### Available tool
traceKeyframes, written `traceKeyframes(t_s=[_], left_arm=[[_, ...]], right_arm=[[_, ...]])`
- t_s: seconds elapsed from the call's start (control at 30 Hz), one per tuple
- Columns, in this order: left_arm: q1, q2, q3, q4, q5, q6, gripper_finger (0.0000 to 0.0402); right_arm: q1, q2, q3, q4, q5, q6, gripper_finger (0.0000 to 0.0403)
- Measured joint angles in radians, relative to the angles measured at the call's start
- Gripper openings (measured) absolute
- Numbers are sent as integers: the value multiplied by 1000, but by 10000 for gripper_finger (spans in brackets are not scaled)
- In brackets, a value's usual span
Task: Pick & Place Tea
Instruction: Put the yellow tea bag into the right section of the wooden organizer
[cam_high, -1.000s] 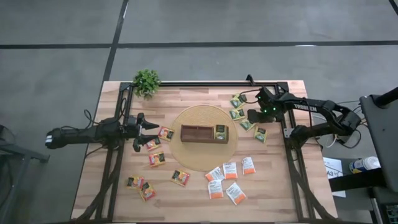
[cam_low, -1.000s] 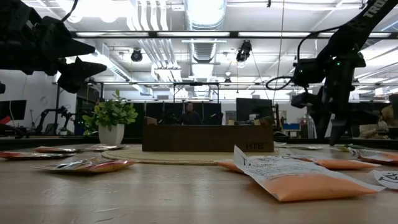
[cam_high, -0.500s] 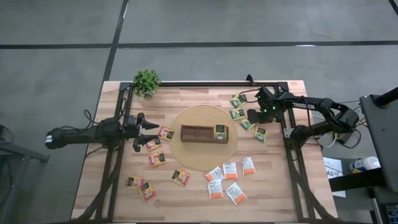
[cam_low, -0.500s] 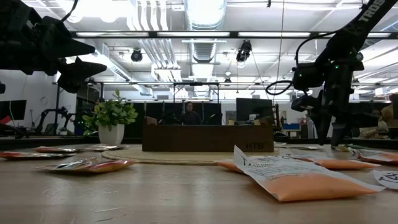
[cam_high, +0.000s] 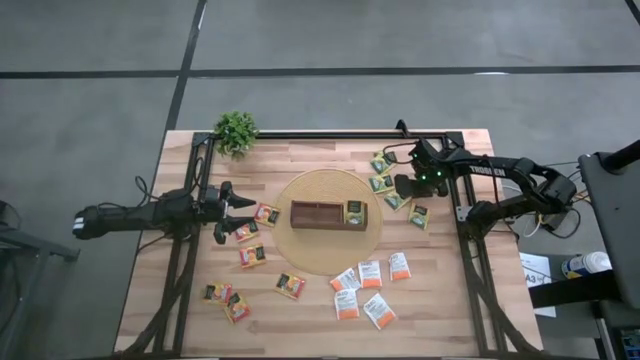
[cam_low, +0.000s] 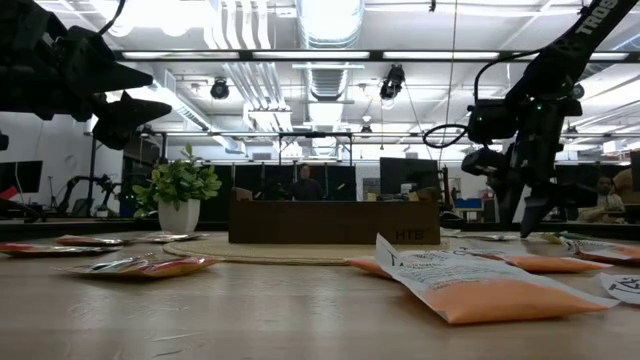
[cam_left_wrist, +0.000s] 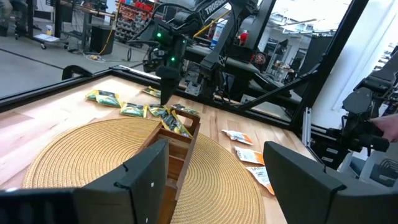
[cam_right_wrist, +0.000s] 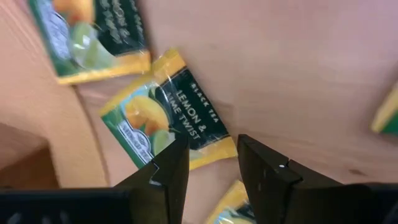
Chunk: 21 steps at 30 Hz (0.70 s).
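The high view shows the whole wooden table (cam_high: 180, 300) and how the tea is spread. The dark green-yellow sachets (cam_high: 381, 183) lie in a group at the right of the round woven mat (cam_high: 325, 235). The white-orange sachets (cam_high: 370, 273) lie at the near right. The yellow-red-black sachets (cam_high: 252, 255) lie at the left side. One green-yellow sachet stands in the right end compartment of the brown box (cam_high: 328, 214), which rests on the mat with its long axis running left to right.

The right gripper (cam_high: 404, 186) hangs over the green-yellow group. Only the right wrist view shows what is under it: a green-yellow sachet (cam_right_wrist: 165, 121) lying flat on the wood, turned diagonally, with the words "Lemon & Lime Twist" running along its slanted edge. The two fingers (cam_right_wrist: 171, 171) stand apart with a narrow gap between them, and nothing is between them.

The low view shows that this gripper (cam_low: 522, 205) is above the table surface, not touching it.

The left gripper (cam_high: 236, 205) waits at the left of the mat, above the yellow-red-black sachets. In the left wrist view its fingers (cam_left_wrist: 146, 180) are spread wide and empty, pointing along the box (cam_left_wrist: 174, 143).

The potted plant (cam_high: 236, 131) stands at the far left corner.
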<state>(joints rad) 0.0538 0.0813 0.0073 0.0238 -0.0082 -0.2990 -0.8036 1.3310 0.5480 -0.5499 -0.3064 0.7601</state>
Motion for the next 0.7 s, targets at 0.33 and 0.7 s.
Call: traceKeyframes(t_s=[0.33,0.7], left_arm=[[0,0,0,0,0,0,257],[0,0,0,0,0,0,257]], right_arm=[[-2,51,5,14,-17,2,132],[-2,68,4,8,-27,-72,86]])
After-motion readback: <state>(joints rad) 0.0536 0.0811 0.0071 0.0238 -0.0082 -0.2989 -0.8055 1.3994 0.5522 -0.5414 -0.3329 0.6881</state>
